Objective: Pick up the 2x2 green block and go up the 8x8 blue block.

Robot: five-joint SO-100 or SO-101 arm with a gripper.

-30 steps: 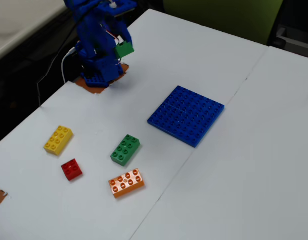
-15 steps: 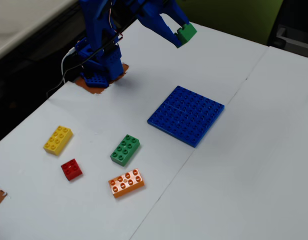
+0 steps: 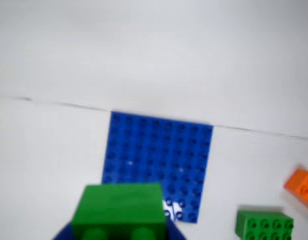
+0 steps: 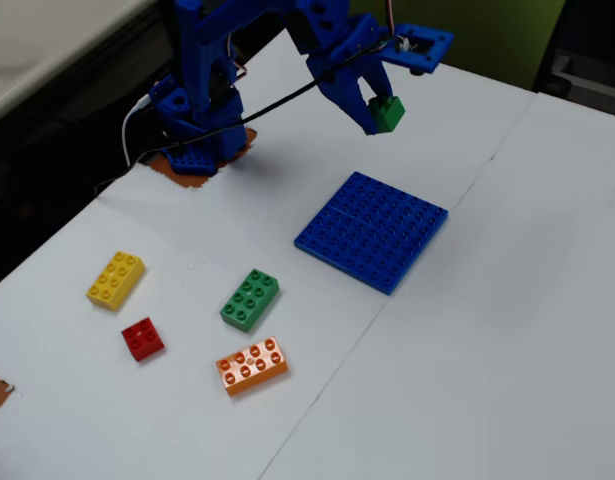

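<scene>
The small 2x2 green block (image 4: 388,113) is held in my gripper (image 4: 379,112), lifted well above the table. In the wrist view the green block (image 3: 121,210) fills the bottom centre between my blue jaws, studs facing the camera. The large flat 8x8 blue plate (image 4: 372,229) lies on the white table below and in front of the block. In the wrist view the blue plate (image 3: 156,155) sits just beyond the held block.
A longer green brick (image 4: 250,298) shows again in the wrist view (image 3: 264,225). An orange brick (image 4: 252,365) shows again in the wrist view (image 3: 301,186). A red brick (image 4: 143,338) and a yellow brick (image 4: 116,279) lie left of the plate. The arm base (image 4: 192,135) stands at the back.
</scene>
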